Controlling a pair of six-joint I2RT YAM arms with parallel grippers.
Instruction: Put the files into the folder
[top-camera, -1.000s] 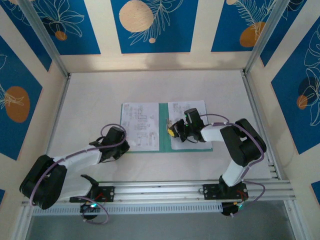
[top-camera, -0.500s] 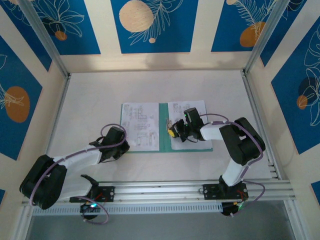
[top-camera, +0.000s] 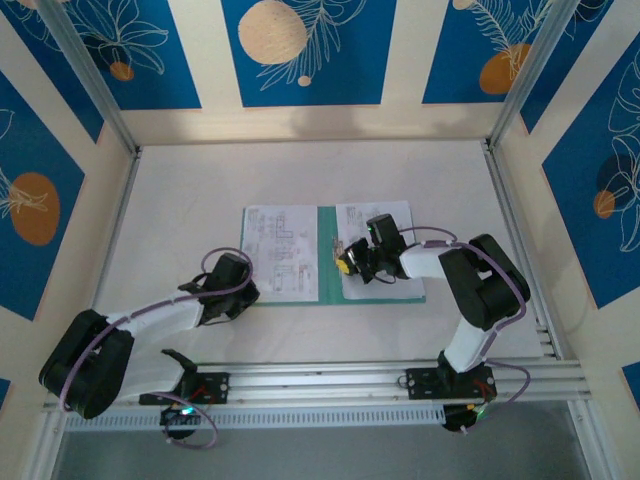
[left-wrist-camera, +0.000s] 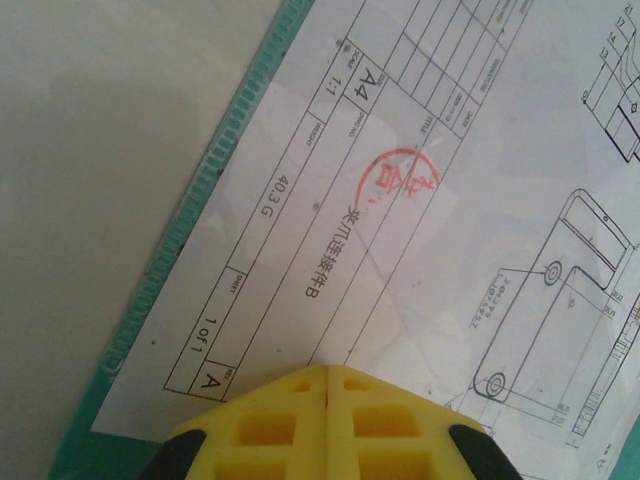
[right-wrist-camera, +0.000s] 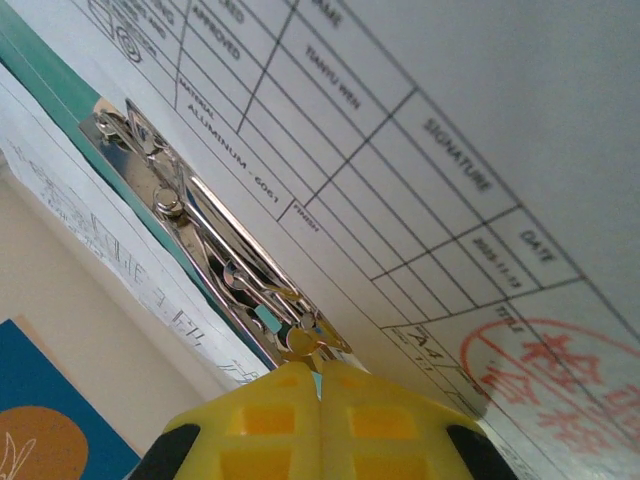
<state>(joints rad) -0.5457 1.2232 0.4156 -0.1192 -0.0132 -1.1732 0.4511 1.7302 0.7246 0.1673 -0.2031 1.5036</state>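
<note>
The teal-green folder (top-camera: 328, 250) lies open on the table, a printed white file sheet on each leaf (top-camera: 280, 250) (top-camera: 385, 218). My left gripper (top-camera: 253, 291) is shut, its yellow tips (left-wrist-camera: 328, 368) resting on the near corner of the left sheet (left-wrist-camera: 420, 200), just inside the folder's ribbed edge (left-wrist-camera: 203, 200). At the folder's spine my right gripper (top-camera: 342, 260) is also shut, and its tips (right-wrist-camera: 320, 372) touch the near end of a metal clip (right-wrist-camera: 200, 215) beside the right sheet (right-wrist-camera: 420, 150).
The white table (top-camera: 300, 170) stretches beyond the folder to patterned blue and cream walls. Metal frame posts stand at the corners, and a rail (top-camera: 400, 375) carrying both arm bases runs along the near edge.
The right gripper has stayed in place at the spine. The left arm, the folder and the sheets have not moved.
</note>
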